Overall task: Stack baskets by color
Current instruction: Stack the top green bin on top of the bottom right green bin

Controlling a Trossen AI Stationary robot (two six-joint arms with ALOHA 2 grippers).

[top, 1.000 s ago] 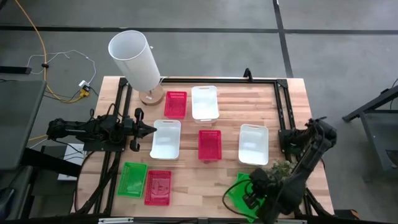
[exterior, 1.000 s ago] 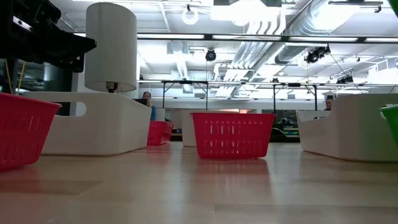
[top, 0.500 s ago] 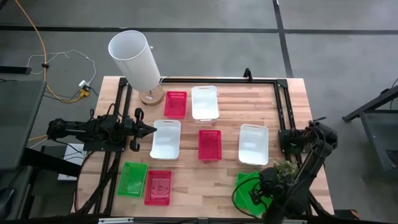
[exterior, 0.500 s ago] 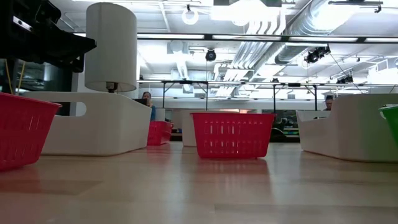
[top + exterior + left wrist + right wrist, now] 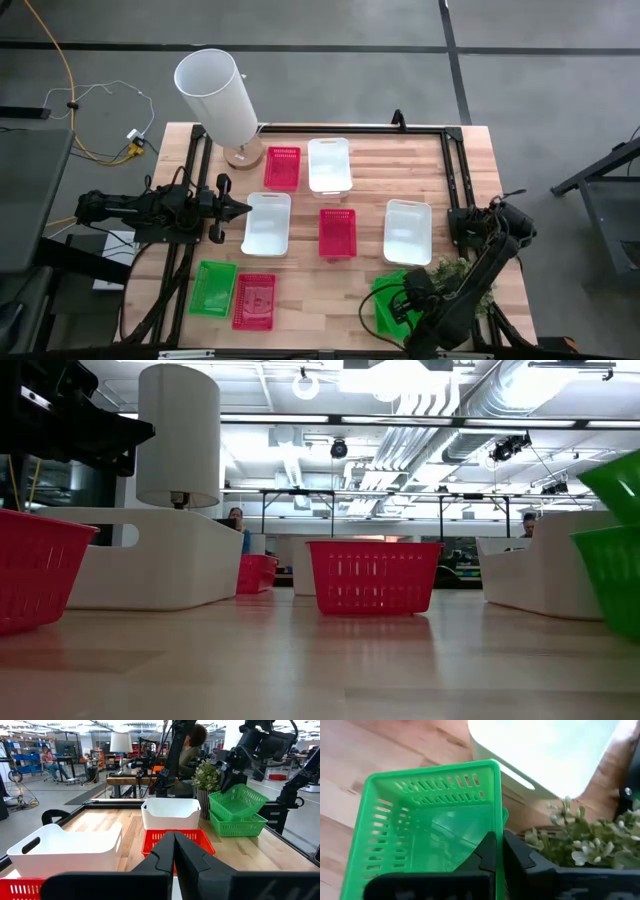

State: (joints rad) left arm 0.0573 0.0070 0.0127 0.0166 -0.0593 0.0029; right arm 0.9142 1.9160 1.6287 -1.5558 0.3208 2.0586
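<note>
My right gripper (image 5: 499, 840) is shut on a green basket (image 5: 239, 800) near the table's front right. The basket hangs tilted just over a second green basket (image 5: 235, 824) that stands on the table. A third green basket (image 5: 213, 288) and a red one (image 5: 254, 300) stand at the front left. Two more red baskets (image 5: 337, 232) (image 5: 282, 167) and three white ones (image 5: 267, 222) (image 5: 329, 164) (image 5: 408, 231) stand across the middle and back. My left gripper (image 5: 245, 208) waits shut and level at the left side. My right gripper pinches the rim of the green basket's side wall (image 5: 497, 827), one finger inside (image 5: 487, 852) and one outside. The fingers slant steeply down from above. The basket hangs tilted over the second green basket; I cannot tell whether the two touch.
A tall white cylinder (image 5: 218, 95) stands at the table's back left. A small potted plant (image 5: 455, 270) stands right beside the held basket, next to my right arm. A dark frame (image 5: 450, 170) runs along the table's back and right sides.
My right gripper has come down and turned with the green basket, staying shut. The basket has tipped and now hangs over the second green basket. In the low view both green baskets now show at the right edge, where only one rim showed before.
</note>
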